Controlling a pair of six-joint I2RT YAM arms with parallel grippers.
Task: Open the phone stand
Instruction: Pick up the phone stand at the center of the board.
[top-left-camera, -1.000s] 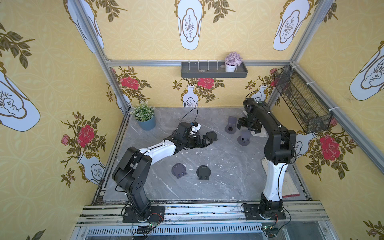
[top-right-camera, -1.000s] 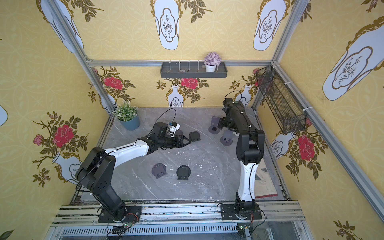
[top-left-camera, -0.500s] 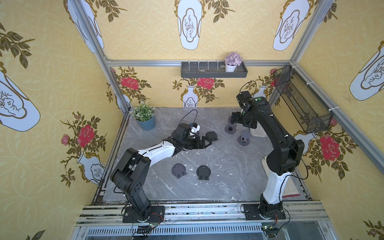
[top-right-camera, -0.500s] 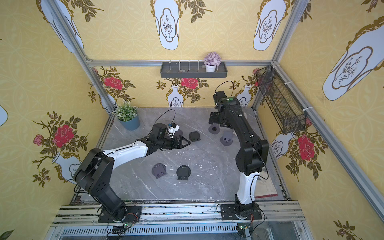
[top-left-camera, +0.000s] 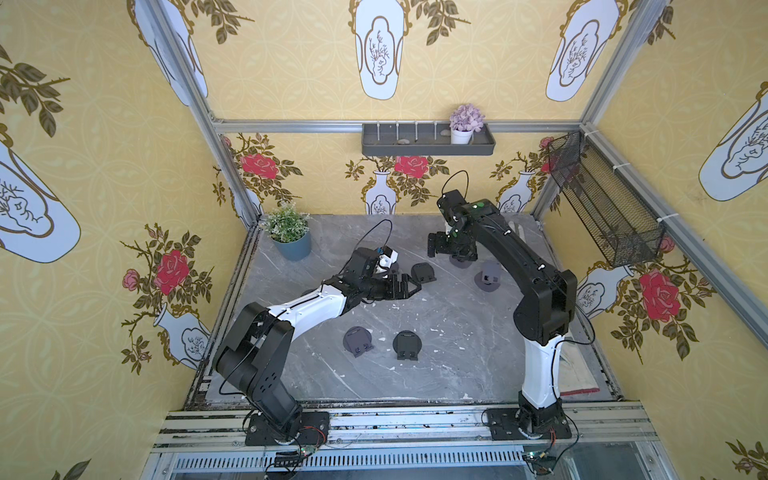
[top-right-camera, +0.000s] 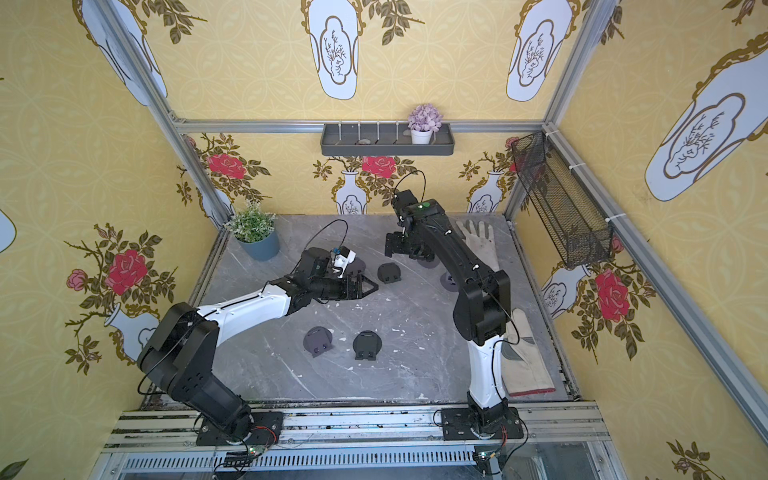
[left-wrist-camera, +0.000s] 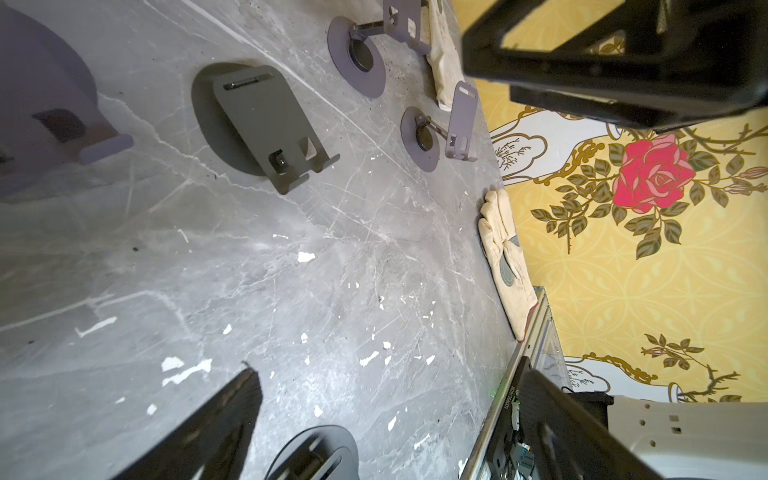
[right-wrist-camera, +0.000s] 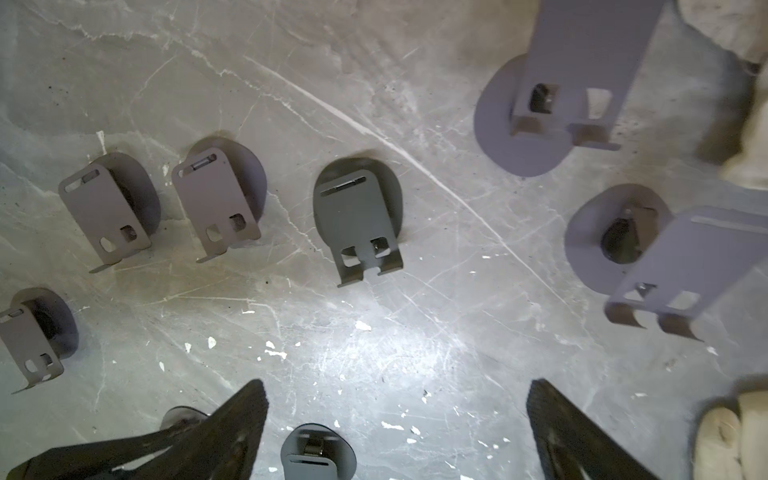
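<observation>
the left jaws are held wide apart, well above the counter, with nothing between them. a folded stand is seen lying flat just beyond their tips, near the counter's middle. the right jaws are likewise spread and empty, raised over the back of the counter, where an opened stand is seen standing close by. a glove is laid along the right edge.
</observation>
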